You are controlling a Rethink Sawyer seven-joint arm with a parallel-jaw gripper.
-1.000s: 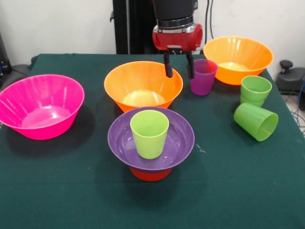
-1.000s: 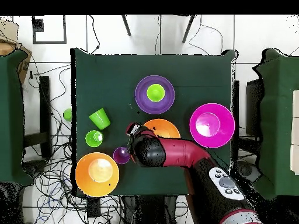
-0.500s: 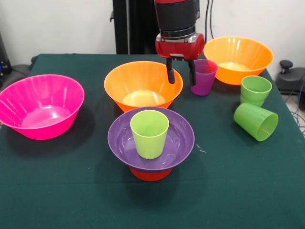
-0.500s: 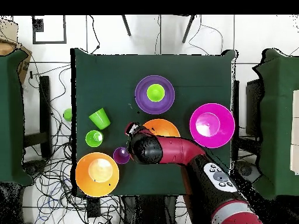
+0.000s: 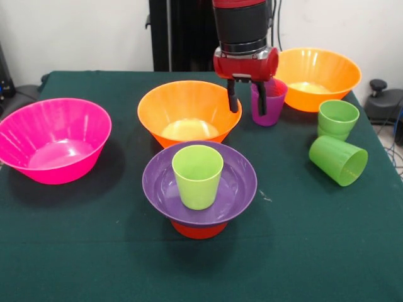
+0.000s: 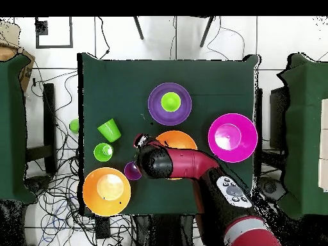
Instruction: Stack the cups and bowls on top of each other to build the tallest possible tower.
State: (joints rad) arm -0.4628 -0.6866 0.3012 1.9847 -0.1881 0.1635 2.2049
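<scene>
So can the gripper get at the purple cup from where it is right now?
Probably yes. The gripper hangs open just in front of the purple cup, one finger across its wall. The cup stands upright and nothing covers its rim; the orange bowl beside it looks clear of it.

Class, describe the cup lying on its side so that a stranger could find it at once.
Start at the big orange-yellow plastic bowl at the dark green table's far right. Nearer the camera stands an upright green plastic cup; just nearer lies another green plastic tumbler, the only cup tipped over.
</scene>
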